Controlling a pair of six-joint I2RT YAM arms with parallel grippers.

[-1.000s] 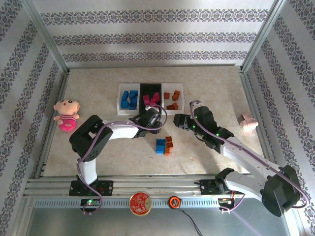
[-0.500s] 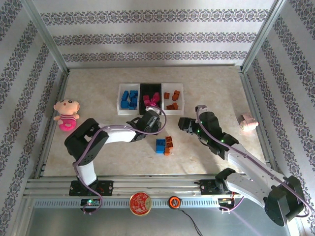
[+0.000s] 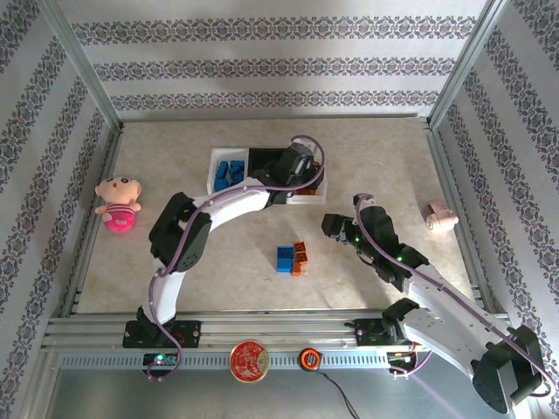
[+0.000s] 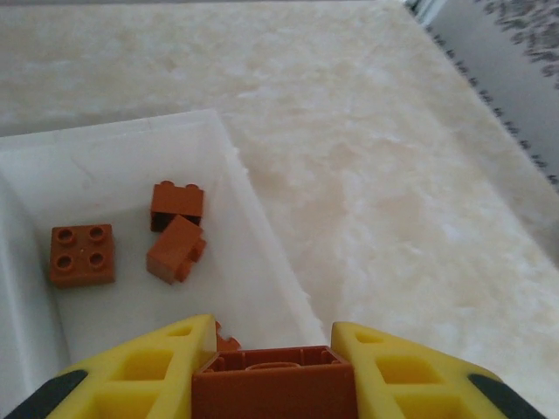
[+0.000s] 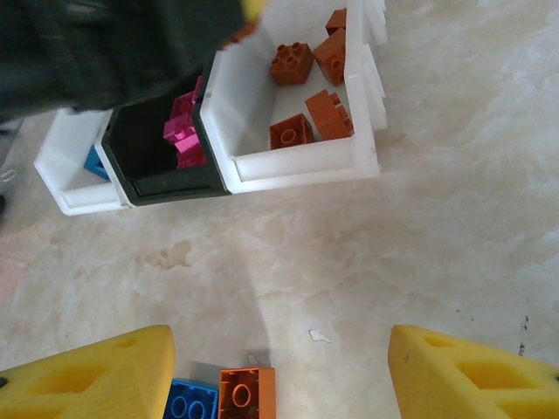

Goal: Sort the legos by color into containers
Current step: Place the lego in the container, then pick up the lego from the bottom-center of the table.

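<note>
My left gripper [image 3: 302, 177] hangs over the right white bin [image 3: 322, 181], shut on an orange lego [image 4: 272, 384] held between its yellow fingers [image 4: 148, 367]. Below it, five orange legos [image 4: 83, 255] lie on the bin's floor [image 4: 113, 179]. The bins stand joined: the left white one [image 5: 70, 170] with blue legos [image 3: 230, 175], the black one [image 5: 153, 166] with pink legos [image 5: 182, 135], the right white one [image 5: 301, 161] with orange legos [image 5: 292, 61]. My right gripper [image 5: 279, 384] is open above the table, nothing between its fingers. A blue lego [image 5: 188, 403] and an orange lego [image 5: 246, 397] lie just before it.
A small cluster of one blue lego [image 3: 284, 259] and orange legos [image 3: 300, 253] sits mid-table. A pink plush doll [image 3: 118, 202] lies at the left edge, a pink-white roll [image 3: 441, 216] at the right. Metal frame rails border the table.
My left arm swung from in front of the bins up and right over the right white bin, carrying the orange lego. My right gripper drew back slightly toward the near edge.
</note>
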